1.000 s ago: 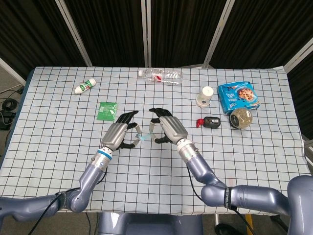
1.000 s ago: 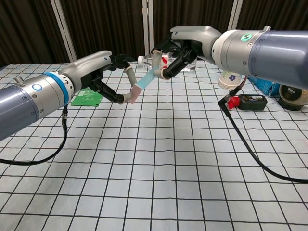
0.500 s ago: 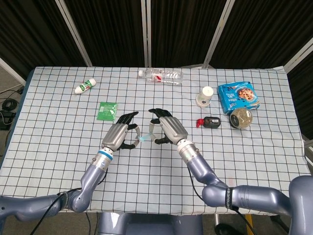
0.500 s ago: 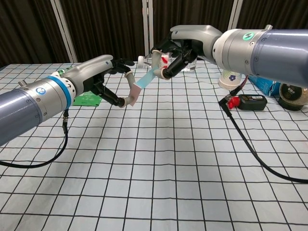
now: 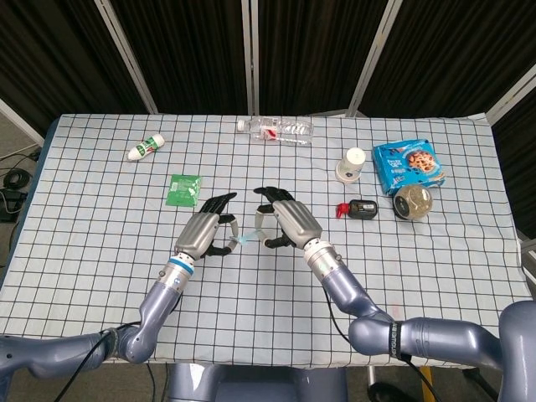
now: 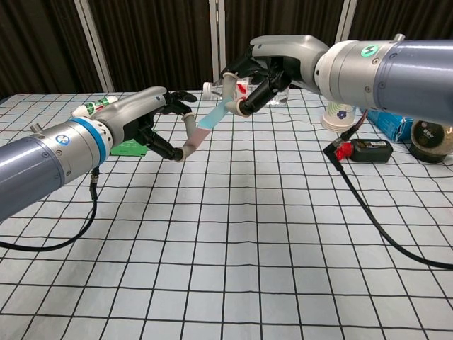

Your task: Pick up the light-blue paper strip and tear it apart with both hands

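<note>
The light-blue paper strip hangs above the table between both hands, slanting down toward the left; in the head view the strip shows as a small blue sliver. My right hand pinches its upper end. My left hand pinches the lower end between thumb and a finger, the other fingers spread. In the head view the left hand and right hand face each other close together over the checkered cloth. The strip is in one piece.
A green packet lies just beyond my left hand. A water bottle and a small white bottle lie at the back. A white cup, cookie bag, round jar and black device sit right.
My left hand has stayed about where it was, keeping its pinch. The strip looks about as long as before between the hands. The right hand has hardly moved.
</note>
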### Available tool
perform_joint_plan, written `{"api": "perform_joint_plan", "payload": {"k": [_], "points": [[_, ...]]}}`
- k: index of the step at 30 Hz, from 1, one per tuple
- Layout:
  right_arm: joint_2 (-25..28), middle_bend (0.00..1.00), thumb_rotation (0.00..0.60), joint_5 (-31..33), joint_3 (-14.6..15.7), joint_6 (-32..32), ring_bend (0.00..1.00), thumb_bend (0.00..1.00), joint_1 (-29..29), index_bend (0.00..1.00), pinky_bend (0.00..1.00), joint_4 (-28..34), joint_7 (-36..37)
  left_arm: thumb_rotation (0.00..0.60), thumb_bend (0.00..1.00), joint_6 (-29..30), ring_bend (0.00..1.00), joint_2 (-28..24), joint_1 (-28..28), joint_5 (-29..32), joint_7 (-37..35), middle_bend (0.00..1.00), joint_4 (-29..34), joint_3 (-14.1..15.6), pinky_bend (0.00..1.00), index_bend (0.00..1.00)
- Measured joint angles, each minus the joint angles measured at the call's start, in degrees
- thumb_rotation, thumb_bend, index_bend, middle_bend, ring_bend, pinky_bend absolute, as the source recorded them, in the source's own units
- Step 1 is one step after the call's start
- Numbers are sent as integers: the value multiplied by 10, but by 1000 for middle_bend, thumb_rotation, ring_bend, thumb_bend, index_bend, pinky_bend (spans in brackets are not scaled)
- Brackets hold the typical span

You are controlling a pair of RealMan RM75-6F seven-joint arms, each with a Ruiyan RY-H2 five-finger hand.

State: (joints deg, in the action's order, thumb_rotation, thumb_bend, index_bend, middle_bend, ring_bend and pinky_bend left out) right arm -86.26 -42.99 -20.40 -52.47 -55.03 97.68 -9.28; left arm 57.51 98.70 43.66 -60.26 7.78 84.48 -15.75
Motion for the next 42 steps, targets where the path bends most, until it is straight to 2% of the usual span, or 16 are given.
{"api": "perform_joint_plan", "payload": {"k": [15, 29, 36, 37, 38, 39, 40, 41, 42], "points": [[3, 100, 600, -6, 0, -1, 0, 415, 1, 763, 0, 2, 8, 600, 474, 4, 0, -3, -1, 14, 16, 0, 4, -1, 0, 676], [77, 105, 600, -36, -10, -4, 0, 416, 21, 766, 0, 13, 19, 600, 475, 0, 0, -34, -28, 23, -11, 0, -38, 9, 0, 726], [111, 105, 600, -55, 3, 2, 0, 415, 45, 765, 0, 4, 37, 600, 471, -6, 0, -48, -38, 16, -29, 0, -48, 11, 0, 715], [113, 105, 600, -60, 7, 3, 0, 414, 48, 763, 0, 2, 38, 600, 456, -7, 0, -49, -38, 15, -30, 0, -48, 11, 0, 668], [115, 104, 600, -64, 11, 3, 0, 411, 51, 736, 0, 1, 39, 600, 390, -7, 0, -50, -39, 13, -33, 0, -48, 12, 0, 560], [116, 102, 600, -69, 14, 3, 0, 403, 53, 689, 0, 0, 39, 600, 280, -8, 0, -50, -39, 11, -35, 0, -47, 12, 0, 387], [118, 91, 600, -78, 18, 2, 0, 365, 57, 568, 0, -2, 41, 600, 193, -10, 0, -51, -39, 10, -38, 0, -47, 12, 0, 258], [120, 73, 600, -86, 23, 2, 0, 276, 61, 402, 0, -3, 42, 600, 78, -14, 0, -54, -40, 8, -43, 0, -45, 13, 0, 105], [124, 55, 600, -95, 29, 4, 0, 197, 65, 289, 0, -4, 44, 600, 19, -17, 0, -57, -40, 6, -47, 0, -44, 14, 0, 18]]}}
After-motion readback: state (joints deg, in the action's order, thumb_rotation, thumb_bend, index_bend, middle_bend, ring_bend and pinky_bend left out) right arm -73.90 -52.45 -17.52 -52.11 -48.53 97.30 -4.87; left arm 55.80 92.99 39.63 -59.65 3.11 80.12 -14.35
